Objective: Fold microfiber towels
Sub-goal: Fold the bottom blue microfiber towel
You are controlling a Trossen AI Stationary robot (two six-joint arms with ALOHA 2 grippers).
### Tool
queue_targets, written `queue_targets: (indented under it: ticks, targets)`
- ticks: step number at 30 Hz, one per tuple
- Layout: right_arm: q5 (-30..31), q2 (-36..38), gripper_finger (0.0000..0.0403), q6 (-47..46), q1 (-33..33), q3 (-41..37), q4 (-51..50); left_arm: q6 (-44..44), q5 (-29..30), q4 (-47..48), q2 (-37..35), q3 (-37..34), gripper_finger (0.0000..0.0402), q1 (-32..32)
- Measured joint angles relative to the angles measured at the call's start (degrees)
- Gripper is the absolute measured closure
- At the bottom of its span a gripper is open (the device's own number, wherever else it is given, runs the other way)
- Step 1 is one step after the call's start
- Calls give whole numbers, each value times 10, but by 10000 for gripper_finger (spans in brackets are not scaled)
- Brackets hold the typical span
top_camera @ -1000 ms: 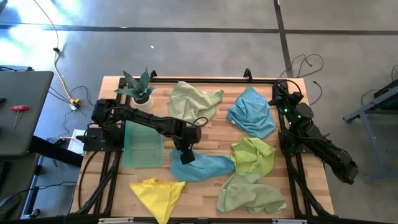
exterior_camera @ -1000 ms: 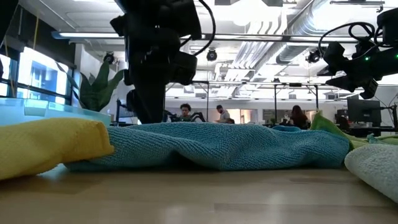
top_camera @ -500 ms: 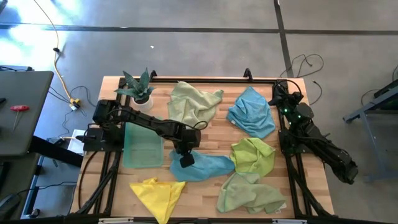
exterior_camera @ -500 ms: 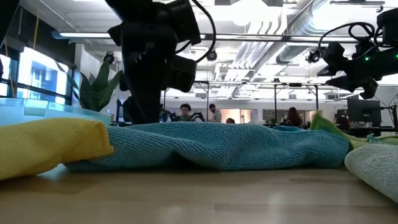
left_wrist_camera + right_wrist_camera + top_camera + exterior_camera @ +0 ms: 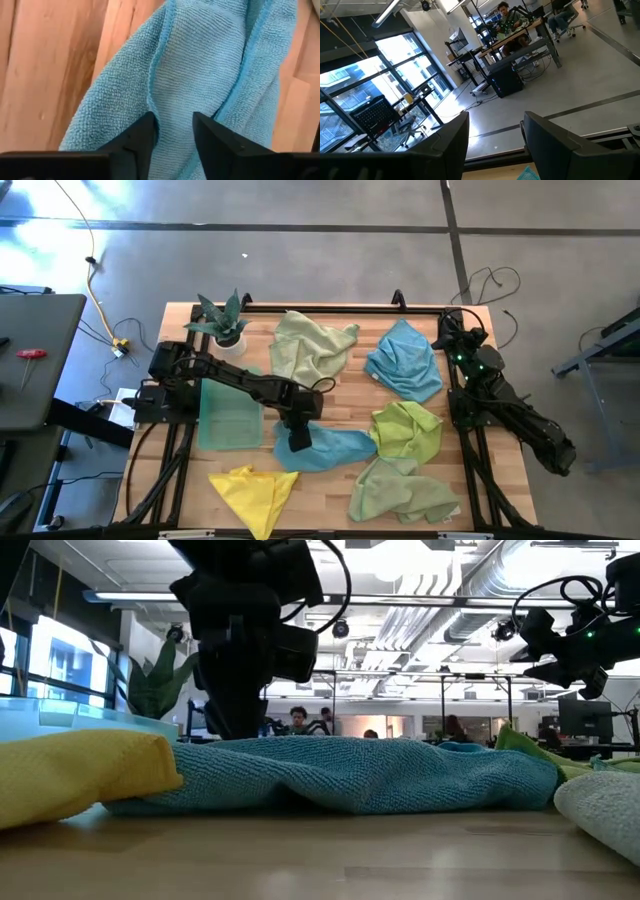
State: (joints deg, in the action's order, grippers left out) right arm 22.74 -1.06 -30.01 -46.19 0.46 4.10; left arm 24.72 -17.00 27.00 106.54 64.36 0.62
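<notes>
A: Which towel is in hand?

B: The blue towel (image 5: 325,447), lying crumpled near the middle of the worktop (image 5: 330,490), toward its front. In the low view it is a long hump (image 5: 340,775), with the yellow towel (image 5: 252,488) just beside one end and the lime towel (image 5: 408,430) touching the other.

A: And the left tool?

B: The left tool (image 5: 298,442) is down on the end of the blue towel nearest the yellow one. In the wrist view its two fingers (image 5: 142,142) press into the cloth with a ridge of fabric (image 5: 172,107) running up between them. The jaws stand partly open around that ridge; whether they already pinch it I cannot tell.

A: So which step?

B: I judge it the pick-up: taking an edge of the blue towel so it can be spread. No fold has begun on it, as it is bunched.

A: What does the next move call for?

B: Probably a firm pinch on one layer only, then a lift and drag to open the cloth flat on bare wood, clear of its neighbours.

A: The right tool?

B: The right tool (image 5: 447,330) waits raised at the far right corner, jaws open and empty, well apart from the blue towel.

A: Anything folded yet?

B: No, the teal thing under the left arm is an empty plastic bin; the towels look crumpled.
</notes>
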Motion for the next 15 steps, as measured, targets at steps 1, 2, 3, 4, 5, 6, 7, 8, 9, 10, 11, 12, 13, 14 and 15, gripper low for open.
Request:
queue_targets:
  ticks: [1, 2, 3, 4, 5, 6, 7, 8, 9, 10, 11, 12, 13, 14, 15]
  targets:
    - [0, 0, 221, 0, 0, 0, 0, 0, 4, 0, 0, 0, 299, 0]
    - [0, 0, 221, 0, 0, 0, 0, 1, 12, 0, 0, 0, 311, 0]
    - [0, 0, 221, 0, 0, 0, 0, 2, 20, 0, 0, 0, 323, -1]
    - [0, 0, 221, 0, 0, 0, 0, 5, 24, 0, 0, 0, 335, -1]
    - [0, 0, 221, 0, 0, 0, 0, 6, 24, 0, 0, 0, 349, -3]
    - [0, 0, 221, 0, 0, 0, 0, 6, 24, 0, 0, 0, 363, -3]
    - [0, 0, 221, 0, 0, 0, 0, 6, 24, -1, 0, 0, 379, -4]
    - [0, 0, 221, 0, 0, 0, 0, 6, 24, -1, 0, 0, 390, -6]
    - [0, 0, 221, 0, 0, 0, 0, 6, 24, -3, 0, 0, 395, -8]
    - [0, 0, 221, 0, 0, 0, 0, 6, 24, -4, 0, 0, 396, -10]
    - [0, 0, 221, 0, 0, 0, 0, 10, 24, -5, 0, 0, 395, -12]
    - [0, 0, 221, 0, 0, 0, 0, 17, 24, -5, 0, 1, 395, -14]
    - [0, 0, 221, 0, 0, 0, 0, 28, 24, -5, 0, 1, 397, -16]
    - [0, 0, 221, 0, 0, 0, 0, 43, 24, -5, 0, 1, 399, -19]
    - [0, 0, 221, 0, 0, 0, 0, 60, 25, -3, 0, 1, 399, -23]
